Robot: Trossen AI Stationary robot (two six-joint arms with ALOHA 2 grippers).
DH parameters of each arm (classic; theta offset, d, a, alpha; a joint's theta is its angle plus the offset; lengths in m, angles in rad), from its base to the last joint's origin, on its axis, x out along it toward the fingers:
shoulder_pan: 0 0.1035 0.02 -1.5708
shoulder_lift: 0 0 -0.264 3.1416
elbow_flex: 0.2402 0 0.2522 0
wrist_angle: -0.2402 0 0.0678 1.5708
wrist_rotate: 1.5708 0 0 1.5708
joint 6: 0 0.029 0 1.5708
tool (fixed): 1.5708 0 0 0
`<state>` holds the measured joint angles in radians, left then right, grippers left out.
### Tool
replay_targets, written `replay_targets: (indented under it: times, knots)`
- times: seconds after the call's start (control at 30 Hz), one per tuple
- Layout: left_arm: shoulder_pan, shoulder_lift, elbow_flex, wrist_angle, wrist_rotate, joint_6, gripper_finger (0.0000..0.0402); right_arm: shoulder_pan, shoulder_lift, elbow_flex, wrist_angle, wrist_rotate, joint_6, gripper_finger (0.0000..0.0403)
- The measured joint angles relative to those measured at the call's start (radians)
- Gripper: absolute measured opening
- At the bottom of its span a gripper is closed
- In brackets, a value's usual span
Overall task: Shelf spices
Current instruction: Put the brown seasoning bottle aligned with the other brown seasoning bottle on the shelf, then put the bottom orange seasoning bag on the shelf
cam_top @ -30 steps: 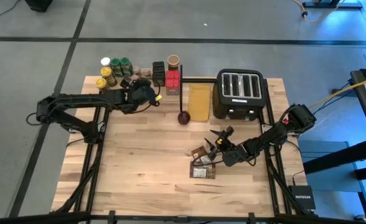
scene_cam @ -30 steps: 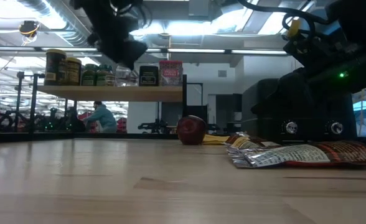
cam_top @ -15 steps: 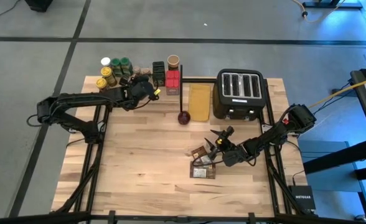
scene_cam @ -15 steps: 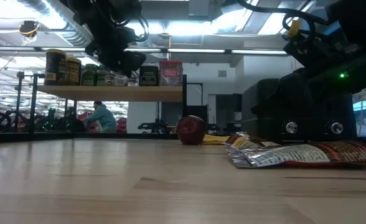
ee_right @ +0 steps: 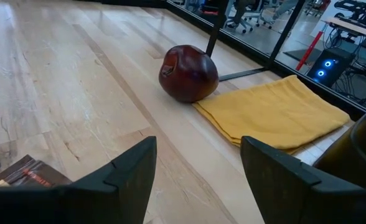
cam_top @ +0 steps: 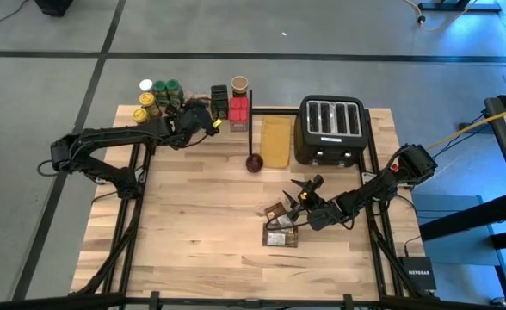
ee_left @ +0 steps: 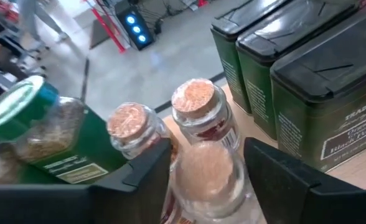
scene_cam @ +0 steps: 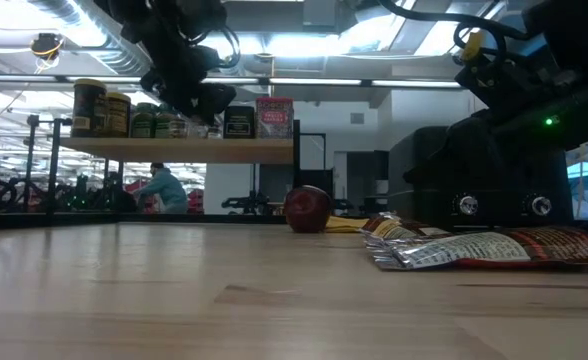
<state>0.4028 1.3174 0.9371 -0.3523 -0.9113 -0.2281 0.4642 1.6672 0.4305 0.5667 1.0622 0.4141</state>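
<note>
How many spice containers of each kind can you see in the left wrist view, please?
Cork-stoppered clear glass jars: 3 (one in the left gripper)
Dark green rectangular metal tins: 3
Green-lidded clear jars: 2
Total: 8

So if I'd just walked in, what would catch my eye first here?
Probably the left gripper up at the shelf, its fingers around a cork-topped jar among the other spices. Next, the black toaster at the table's back right, with a yellow cloth and dark red apple beside it.
</note>
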Motion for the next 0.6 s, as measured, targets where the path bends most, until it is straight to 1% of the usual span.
replay_targets:
  times: [0.1,0.23,0.47,0.6]
  knots:
    - [0.018,0.000,0.000,0.000,0.056,0.001,0.0217,0.000,0.000,0.000,0.000,0.000,0.000,0.0237]
    - [0.024,0.000,0.001,0.006,0.070,0.037,0.0235,0.000,0.000,0.000,0.000,0.000,0.000,0.0237]
    - [-0.013,-0.005,0.054,-0.008,0.071,0.111,0.0236,0.000,0.000,0.000,0.000,0.000,0.000,0.0237]
    - [-0.066,-0.046,0.080,-0.012,0.070,0.131,0.0236,0.000,0.000,0.000,0.000,0.000,0.000,0.0237]
